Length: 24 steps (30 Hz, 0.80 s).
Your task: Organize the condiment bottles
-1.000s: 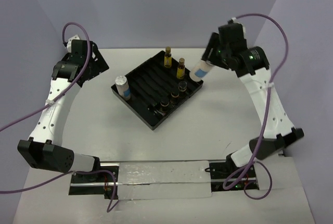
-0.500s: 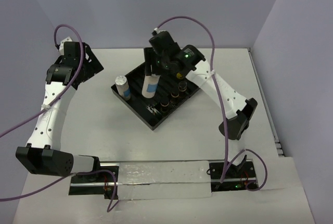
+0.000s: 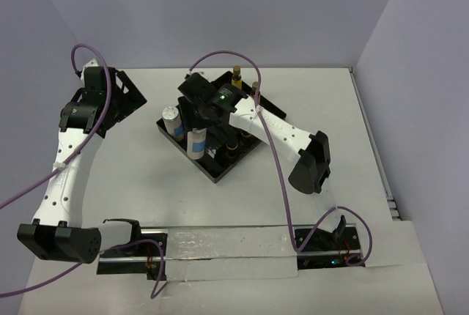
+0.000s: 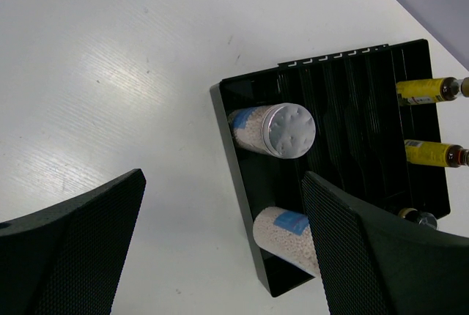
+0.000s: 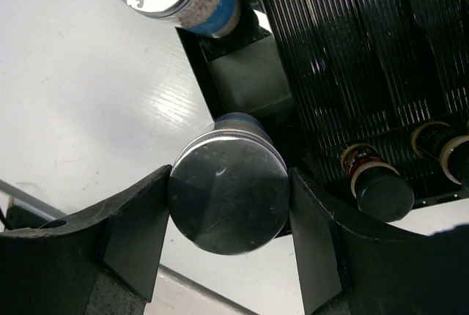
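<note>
The condiment bottles stand in a black ridged tray [image 3: 220, 172]. My right gripper [image 5: 229, 196] is shut on the silver lid of a blue-labelled bottle [image 3: 196, 143], which is tilted with its lower end in the tray's near-left corner [image 4: 289, 238]. Another white-lidded bottle [image 3: 172, 120] stands upright in the same edge row [image 4: 286, 130]. Two amber bottles [image 3: 237, 78] stand at the far side [image 4: 421, 91]. Short dark bottles [image 5: 377, 187] sit in the right row, partly hidden by the arm from above. My left gripper [image 4: 222, 179] hangs open over the table left of the tray, holding nothing.
The right arm [image 3: 271, 124] reaches across the tray from the right and covers its middle. White tabletop [image 3: 132, 176] lies left of and in front of the tray. A metal rail [image 3: 220, 245] runs along the near edge.
The right arm has swung from the tray's far-right corner across to its near-left corner, carrying the blue-labelled bottle. The left arm drew slightly back to the left, still open.
</note>
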Tool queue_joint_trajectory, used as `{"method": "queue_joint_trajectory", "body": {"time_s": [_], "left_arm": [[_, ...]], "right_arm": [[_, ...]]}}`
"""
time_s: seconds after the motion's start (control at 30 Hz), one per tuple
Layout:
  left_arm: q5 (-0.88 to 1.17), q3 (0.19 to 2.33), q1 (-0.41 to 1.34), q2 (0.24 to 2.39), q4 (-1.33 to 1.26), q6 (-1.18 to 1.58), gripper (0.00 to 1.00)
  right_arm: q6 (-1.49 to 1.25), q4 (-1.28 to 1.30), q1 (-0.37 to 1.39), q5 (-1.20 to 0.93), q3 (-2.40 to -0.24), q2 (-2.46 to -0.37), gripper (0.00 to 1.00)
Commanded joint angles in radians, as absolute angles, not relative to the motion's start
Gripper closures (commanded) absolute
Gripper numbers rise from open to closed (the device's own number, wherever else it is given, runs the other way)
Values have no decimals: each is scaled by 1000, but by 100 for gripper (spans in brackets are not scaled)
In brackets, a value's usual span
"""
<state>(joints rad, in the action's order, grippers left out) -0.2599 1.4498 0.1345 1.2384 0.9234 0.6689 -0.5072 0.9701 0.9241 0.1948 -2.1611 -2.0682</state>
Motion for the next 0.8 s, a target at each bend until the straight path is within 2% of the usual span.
{"method": "queue_joint_trajectory", "body": {"time_s": [0.0, 0.27, 0.63, 0.73, 0.77], "left_arm": [[-245, 1446, 127, 1220, 880, 683, 4], [-250, 1443, 127, 1221, 879, 677, 4], [-257, 1423, 127, 1216, 877, 679, 4], [-276, 1431, 127, 1221, 885, 672, 4], [-281, 1433, 127, 1221, 887, 670, 4]], "right_arm": [[-538, 844, 923, 229, -2170, -2073, 91], [-526, 839, 930, 336, -2153, -2109, 91], [-531, 729, 950, 359, -2022, -2105, 90], [-529, 722, 956, 360, -2013, -2109, 78], [-528, 721, 960, 362, -2009, -2108, 65]]}}
